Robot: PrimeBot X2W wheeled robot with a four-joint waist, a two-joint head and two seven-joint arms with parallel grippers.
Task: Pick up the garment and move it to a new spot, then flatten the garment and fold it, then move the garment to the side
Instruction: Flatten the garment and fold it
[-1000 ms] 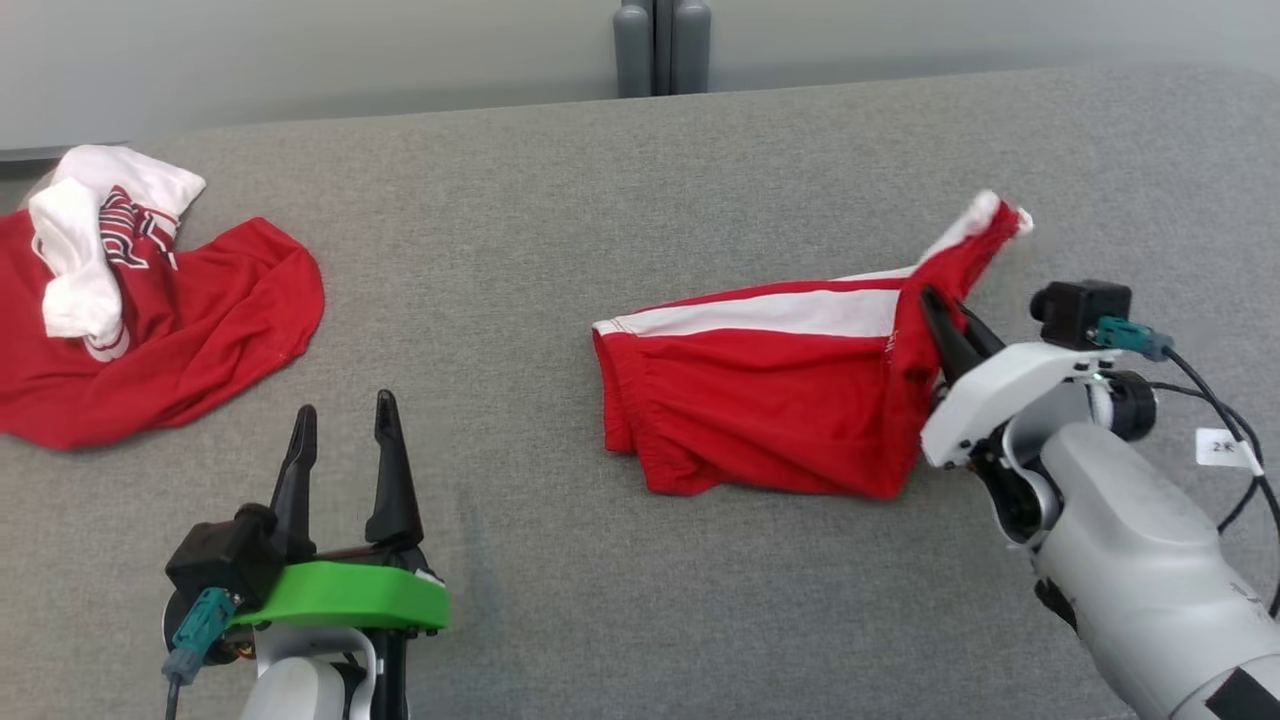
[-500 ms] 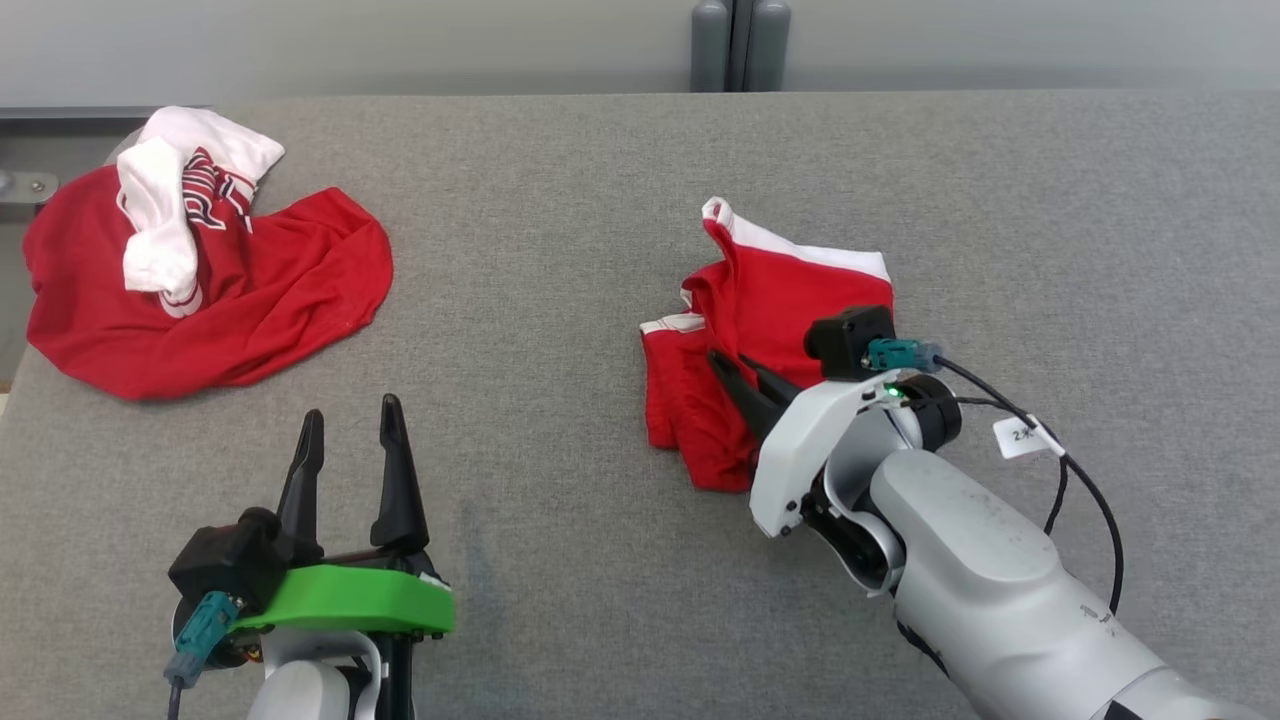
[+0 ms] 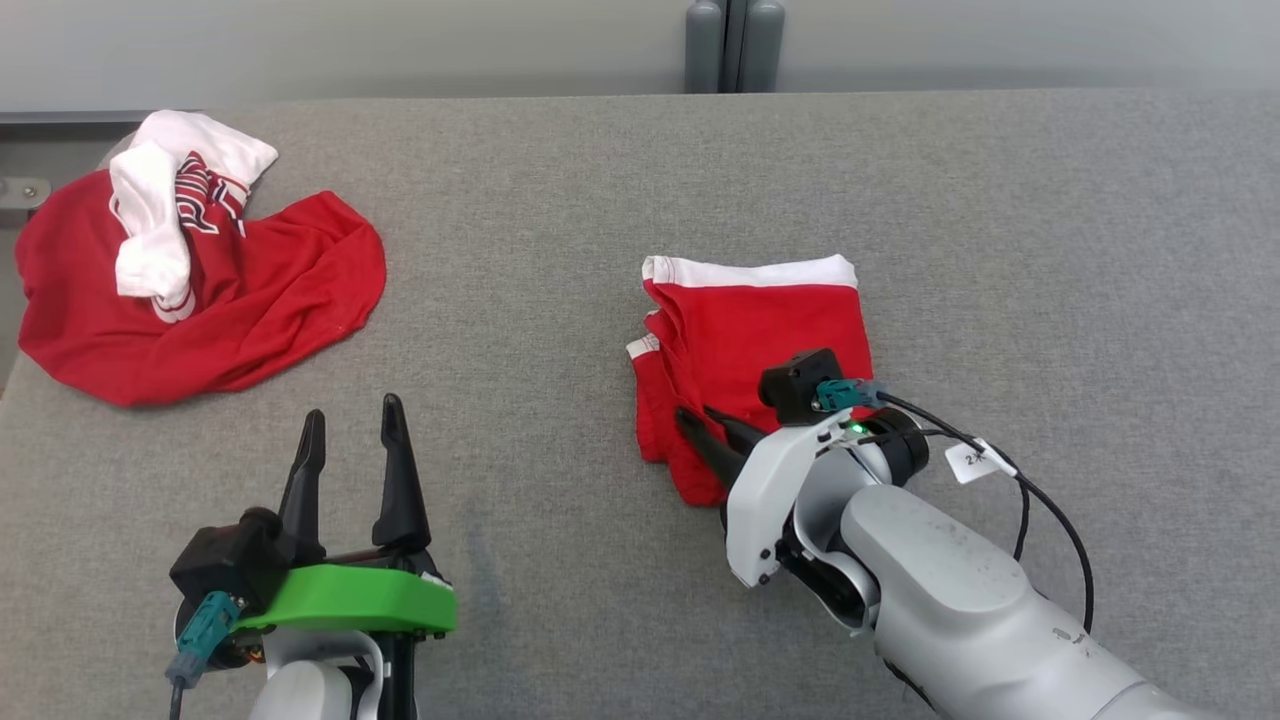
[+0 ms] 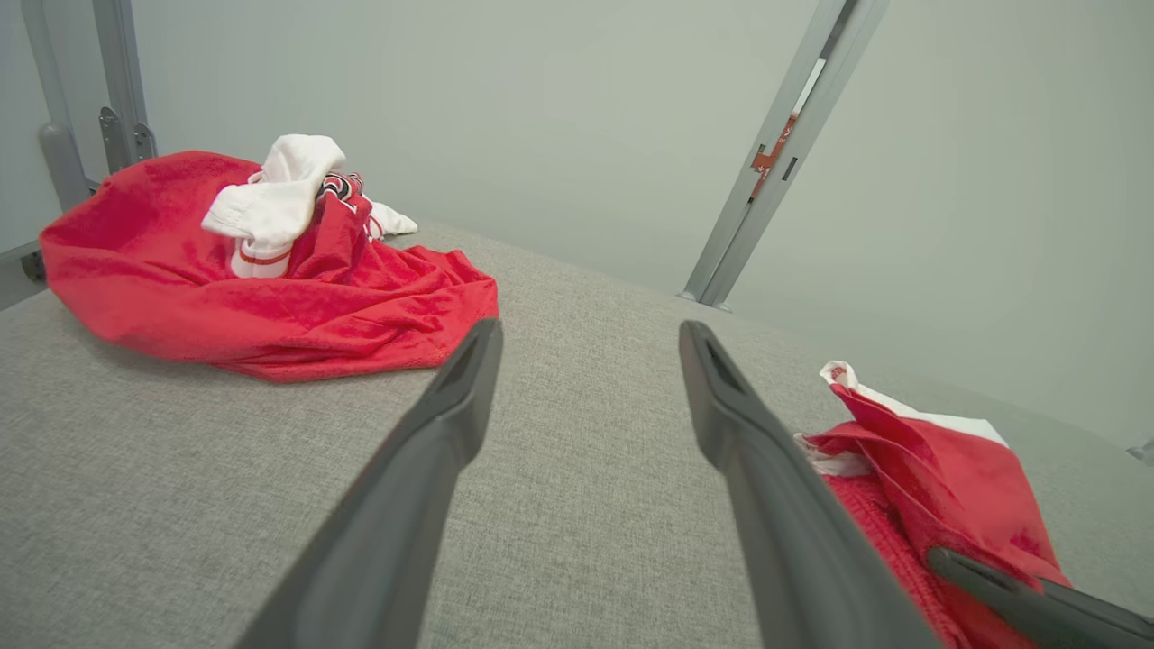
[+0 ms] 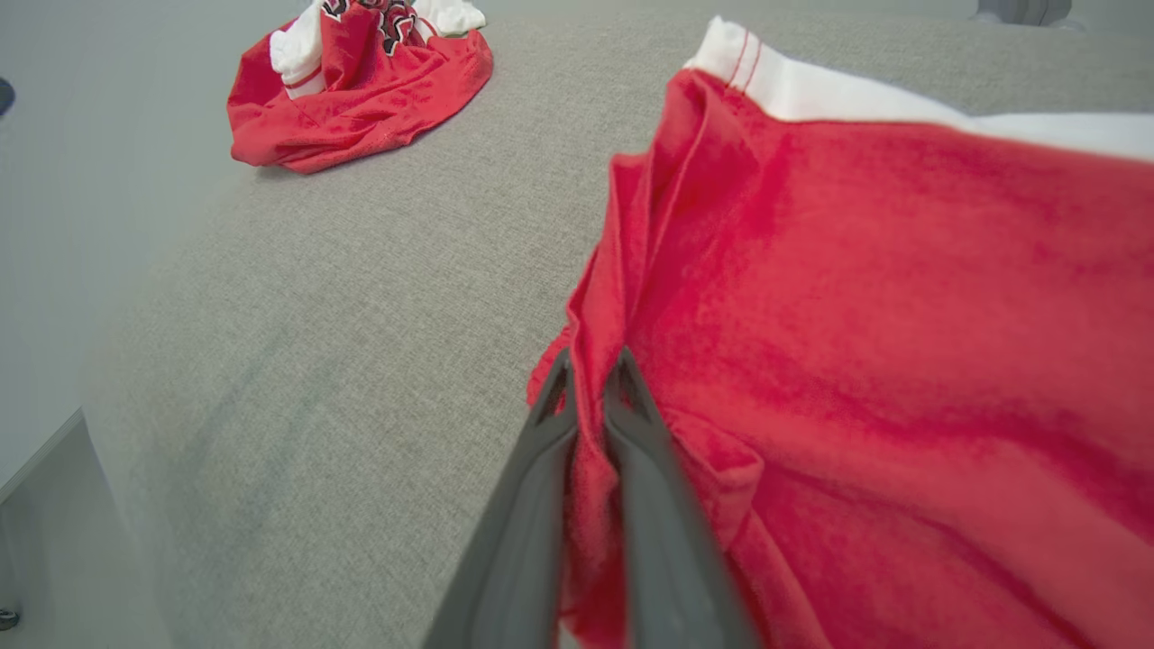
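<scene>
The garment (image 3: 770, 335) is a pair of red shorts with a white band, lying doubled over on the grey cloth table (image 3: 560, 250) right of centre. My right gripper (image 3: 708, 428) is at its front left corner, low on the table. In the right wrist view the right gripper (image 5: 590, 383) has its fingers pressed together on a fold of the garment (image 5: 865, 297). My left gripper (image 3: 350, 425) is open at the lower left, well apart from the shorts. The left wrist view has the left gripper (image 4: 586, 347) wide apart with nothing in it, and the garment (image 4: 938, 469) at its right.
A crumpled red and white jersey (image 3: 200, 285) lies at the table's far left, near the edge; it is also in the left wrist view (image 4: 252, 261). Grey posts (image 3: 730, 45) stand behind the table. Bare grey cloth lies between the two garments.
My right gripper has carried the garment's raised right end leftwards and down, laying it over the rest. The left arm has not moved. The head camera shifted after the first frame.
</scene>
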